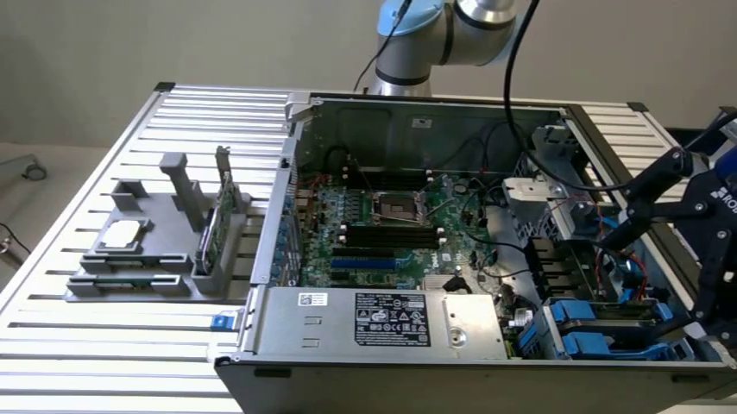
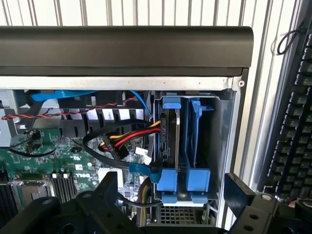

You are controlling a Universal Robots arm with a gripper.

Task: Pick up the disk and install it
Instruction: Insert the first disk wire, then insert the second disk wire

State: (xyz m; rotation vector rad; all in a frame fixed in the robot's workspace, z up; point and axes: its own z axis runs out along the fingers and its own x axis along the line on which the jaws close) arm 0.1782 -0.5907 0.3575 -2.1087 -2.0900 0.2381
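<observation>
Blue-railed silver-grey metal disk sits in its bay; my released black gripper hovering near could snag red cables.

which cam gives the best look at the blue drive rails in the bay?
Wrist view. The blue drive rails sit mid-picture, upright in the bay, cabled on one side, with the gripper open just before them. The exterior view catches them only small, in the case's near corner at its right, below the arm.
</observation>
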